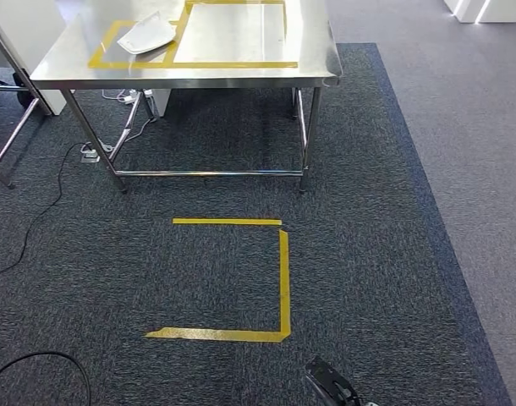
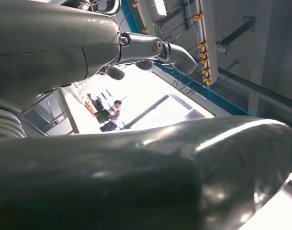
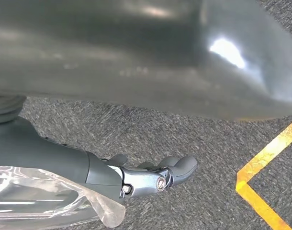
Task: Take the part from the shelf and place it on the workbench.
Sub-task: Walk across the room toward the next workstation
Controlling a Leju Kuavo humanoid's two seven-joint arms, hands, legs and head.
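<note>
A stainless-steel workbench [image 1: 198, 74] with a shiny top stands at the far side of the scene on dark grey carpet [image 1: 370, 254]; yellow tape rectangles [image 1: 198, 64] are marked on its top, and inside the left one lies a white, flattish bagged part [image 1: 147, 35], near the bench's far left; on the carpet nearer the robot a yellow tape outline [image 1: 283, 279] forms an open square, and black cables [image 1: 32, 220] trail over the floor at the left.

The right hand [image 3: 101, 177] hangs low over the carpet, its tip showing at the near right edge of the head view [image 1: 332, 387]; its fingers [image 3: 173, 168] reach out straight and close together, and clear, crinkled plastic shows along the outer side of the hand, though what it belongs to I cannot tell.

The left hand [image 2: 101, 48] points up towards a ceiling; its fingers [image 2: 170, 51] are extended, apart from the thick thumb, with nothing between them.
</note>
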